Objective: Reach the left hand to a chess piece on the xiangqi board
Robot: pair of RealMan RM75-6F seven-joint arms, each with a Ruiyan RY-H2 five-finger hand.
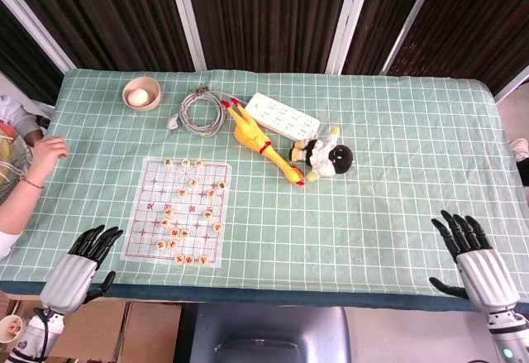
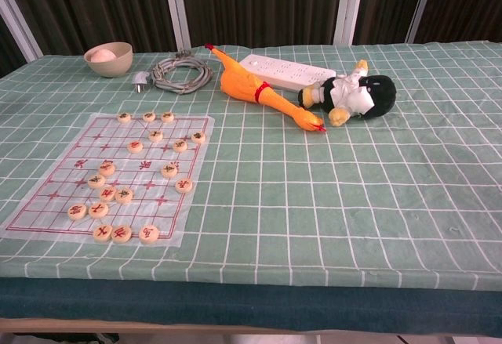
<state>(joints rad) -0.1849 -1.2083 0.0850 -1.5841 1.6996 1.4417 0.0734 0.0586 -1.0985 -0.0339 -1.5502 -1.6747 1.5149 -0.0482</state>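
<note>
The xiangqi board (image 1: 157, 173) (image 2: 63, 164) is a clear sheet with red lines on the left part of the table. Several round wooden chess pieces (image 1: 188, 259) (image 2: 121, 233) lie scattered on it, from its back edge to its front edge. My left hand (image 1: 80, 265) hovers at the table's front left corner, just left of the board's near corner, fingers spread and holding nothing. My right hand (image 1: 477, 260) is at the front right edge, far from the board, also spread and empty. Neither hand shows in the chest view.
A person's fist (image 1: 43, 155) rests on the table's left edge. Behind the board are a bowl with an egg (image 1: 141, 93) (image 2: 107, 56), a coiled cable (image 1: 198, 113), a rubber chicken (image 1: 263, 144) (image 2: 259, 92), a white power strip (image 1: 283, 116) and a plush doll (image 1: 326, 156) (image 2: 357, 95).
</note>
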